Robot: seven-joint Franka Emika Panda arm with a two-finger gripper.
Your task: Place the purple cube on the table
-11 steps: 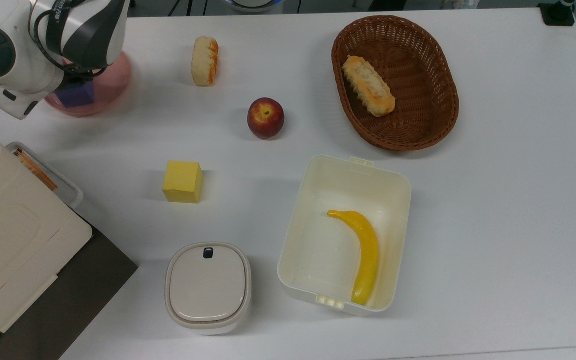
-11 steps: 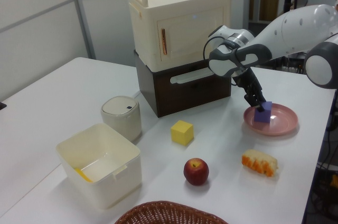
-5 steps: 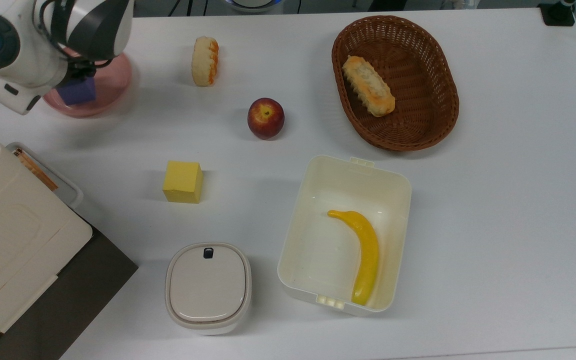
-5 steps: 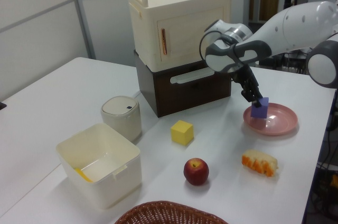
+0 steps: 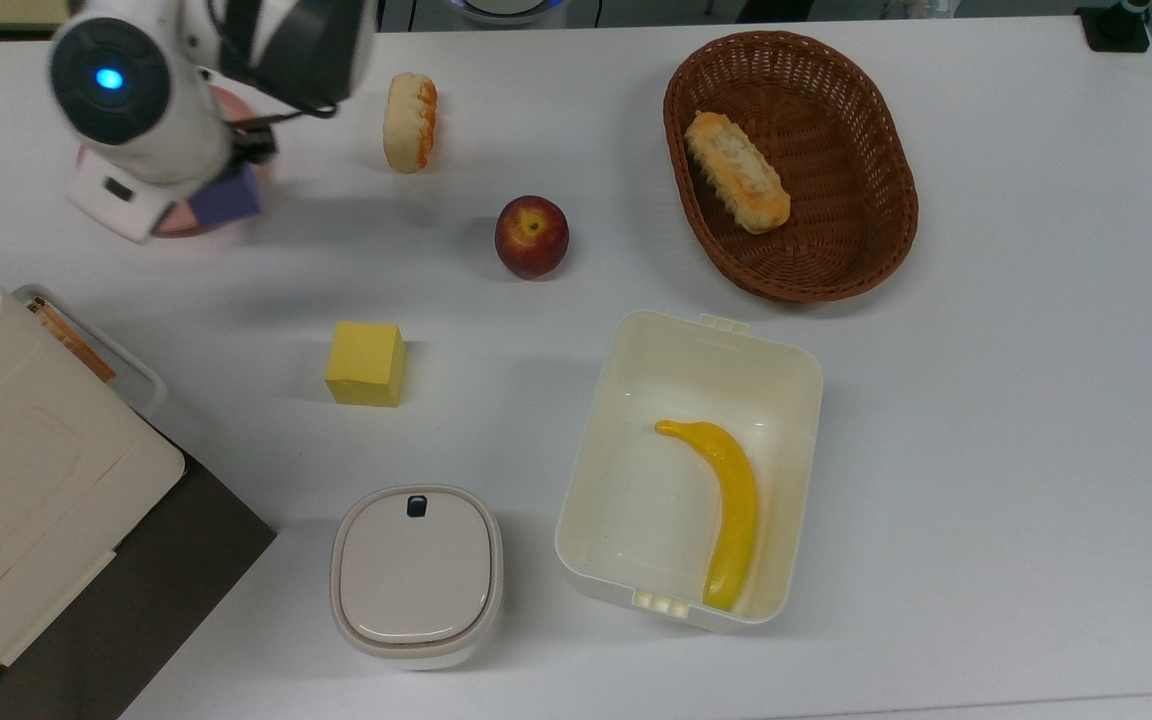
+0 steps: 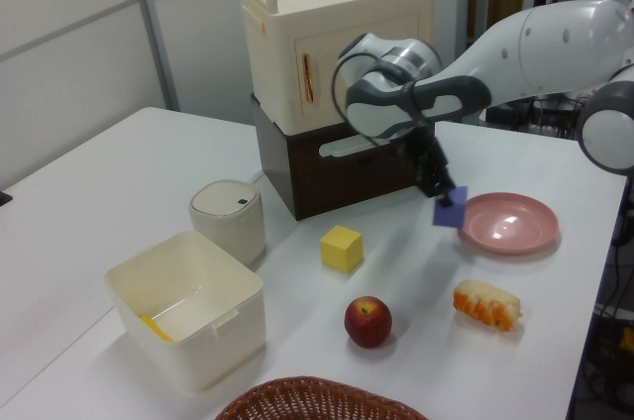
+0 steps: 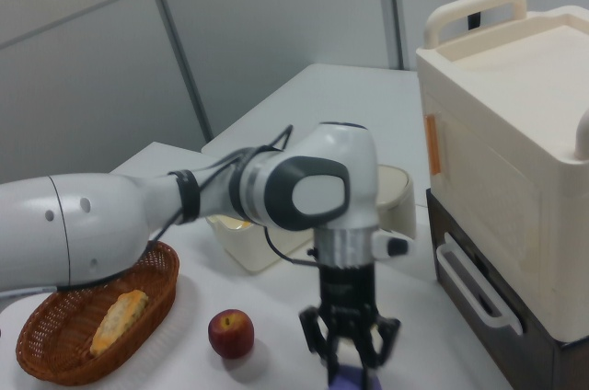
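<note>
1. Where the top view looks down on the white table [image 5: 986, 420], the arm's wrist covers most of the pink plate [image 5: 176, 225] at the top view's upper left, and the purple cube [image 5: 228, 198] pokes out beside the wrist over the plate's right edge.
2. Also in the top view, a yellow cube [image 5: 366, 363] sits well below the plate, a red apple [image 5: 532, 236] lies near the middle, and a bread roll [image 5: 409, 121] lies above and left of the apple.
3. At the top view's upper right, a brown wicker basket [image 5: 866, 250] holds another bread roll [image 5: 737, 171]; an open cream box [image 5: 636, 360] below it holds a banana [image 5: 726, 505], and a lidded white container [image 5: 416, 575] stands just left of the box.
4. In the left view, the gripper [image 6: 442, 200] points down with its fingers closed on the purple cube [image 6: 450, 210], which hangs tilted in the air, clear of the table [image 6: 99, 172].
5. The cube in the left view sits just left of the pink plate [image 6: 510, 222], with the yellow cube [image 6: 342, 248] further left and the apple [image 6: 368, 321] in front.
6. Behind the arm in the left view, a cream cabinet [image 6: 337, 44] with handles stands on a dark brown base [image 6: 327, 167].
7. In the right view, the gripper [image 7: 350, 367] points down at a tilt, its fingers pinched on the top of the purple cube [image 7: 354, 379] at the frame's bottom edge.
8. Left of it in the right view are the apple [image 7: 230, 333] and the wicker basket [image 7: 156, 280].
</note>
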